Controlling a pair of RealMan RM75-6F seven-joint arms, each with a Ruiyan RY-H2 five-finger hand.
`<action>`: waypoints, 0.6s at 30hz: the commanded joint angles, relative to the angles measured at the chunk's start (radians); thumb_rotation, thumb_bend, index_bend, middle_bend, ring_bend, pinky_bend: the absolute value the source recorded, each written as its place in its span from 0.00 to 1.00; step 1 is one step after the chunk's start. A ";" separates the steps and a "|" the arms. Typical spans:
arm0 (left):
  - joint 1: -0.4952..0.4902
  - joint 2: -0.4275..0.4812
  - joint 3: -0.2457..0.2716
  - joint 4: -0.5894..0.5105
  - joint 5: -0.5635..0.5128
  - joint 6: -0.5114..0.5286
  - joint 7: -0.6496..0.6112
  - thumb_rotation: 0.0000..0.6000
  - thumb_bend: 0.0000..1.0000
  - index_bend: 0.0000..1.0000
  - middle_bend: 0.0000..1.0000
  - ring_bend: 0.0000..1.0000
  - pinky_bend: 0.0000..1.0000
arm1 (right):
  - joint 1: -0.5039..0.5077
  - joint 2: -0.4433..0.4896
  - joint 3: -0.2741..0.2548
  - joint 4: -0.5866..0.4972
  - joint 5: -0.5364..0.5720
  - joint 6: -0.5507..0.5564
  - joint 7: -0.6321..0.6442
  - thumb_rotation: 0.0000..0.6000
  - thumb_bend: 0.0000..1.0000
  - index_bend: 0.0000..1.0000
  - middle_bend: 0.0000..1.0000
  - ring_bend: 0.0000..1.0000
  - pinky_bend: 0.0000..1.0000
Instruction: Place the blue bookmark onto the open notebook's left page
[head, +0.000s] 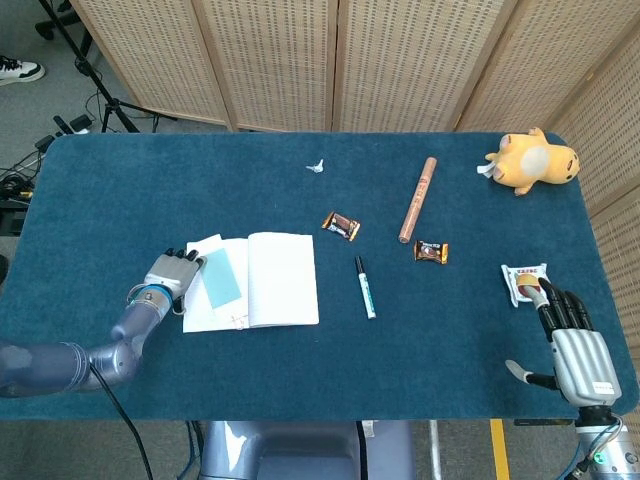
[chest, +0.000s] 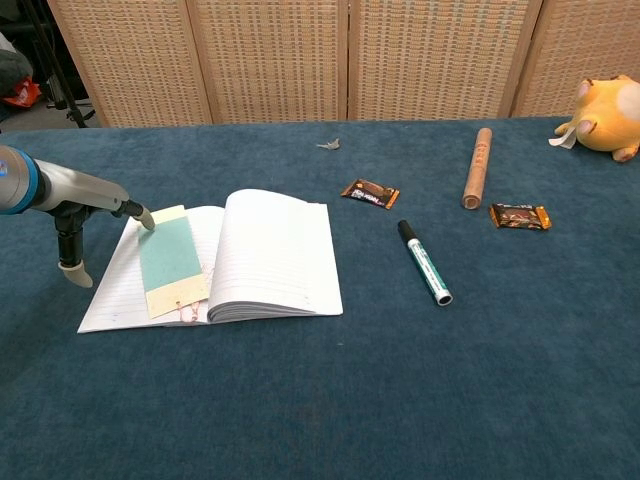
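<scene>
With the blue bookmark (chest: 172, 264) laid flat on the left page of the open notebook (chest: 268, 255) near the tabletop's left edge, placement is judged complete; the empty, spread left hand (head: 172, 276) should be withdrawn clear.

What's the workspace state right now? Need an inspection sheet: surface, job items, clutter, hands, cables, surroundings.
Surface: blue-carpeted table, no spills seen.
Job's things: blue bookmark lies flat on the left page of the open notebook.
Clutter: marker, brown tube, two snack bars, snack packet, yellow plush toy, small scrap.
Hands: left hand at the notebook's left edge, one fingertip near the bookmark's top corner, holding nothing; right hand open near the table's right side, holding nothing.
Cables: some on the floor at far left.
Surroundings: woven folding screens behind the table.
</scene>
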 joint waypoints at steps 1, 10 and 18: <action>0.001 -0.008 -0.003 0.011 -0.007 -0.004 0.004 1.00 0.21 0.00 0.00 0.00 0.00 | 0.000 0.000 0.000 0.000 0.000 0.001 0.000 1.00 0.10 0.00 0.00 0.00 0.00; 0.006 -0.025 -0.016 0.024 -0.001 0.008 0.016 1.00 0.22 0.00 0.00 0.00 0.00 | 0.000 -0.001 0.001 0.001 0.002 -0.001 -0.001 1.00 0.10 0.00 0.00 0.00 0.00; 0.007 -0.042 -0.029 0.030 -0.007 0.020 0.036 1.00 0.22 0.00 0.00 0.00 0.00 | -0.001 -0.001 0.002 0.002 0.002 0.002 0.002 1.00 0.10 0.00 0.00 0.00 0.00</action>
